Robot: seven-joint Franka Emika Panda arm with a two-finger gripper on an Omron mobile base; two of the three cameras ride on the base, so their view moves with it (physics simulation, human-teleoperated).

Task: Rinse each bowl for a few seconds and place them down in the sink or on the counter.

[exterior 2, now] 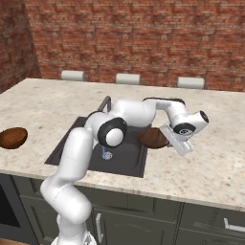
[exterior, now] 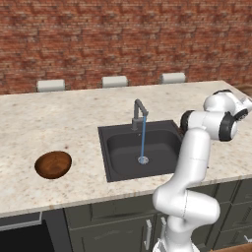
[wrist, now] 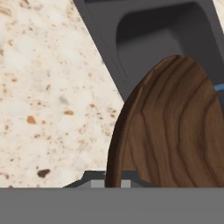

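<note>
One wooden bowl (exterior: 53, 164) (exterior 2: 13, 138) rests upright on the beige counter (exterior: 49, 113), left of the black sink (exterior: 106, 135) (exterior 2: 136, 167). The second bowl (exterior 2: 152, 138) (wrist: 175, 127) is tilted on edge at the sink's right rim, and my gripper (exterior 2: 165, 136) is shut on its rim. In the hand view this bowl looms close between my fingertips, with the sink wall (wrist: 144, 30) behind it and counter to the left. A thin blue water stream (exterior: 143, 140) runs from the grey faucet (exterior: 139, 110) (exterior 2: 106, 101) onto the drain (exterior: 142, 160).
Three pale seat backs (exterior: 50, 85) (exterior: 114, 81) (exterior: 173, 78) stand beyond the counter's far edge, in front of a brick wall. Dark cabinet fronts (exterior: 113, 221) run under the counter. My own arm (exterior 2: 119, 119) arches over the sink.
</note>
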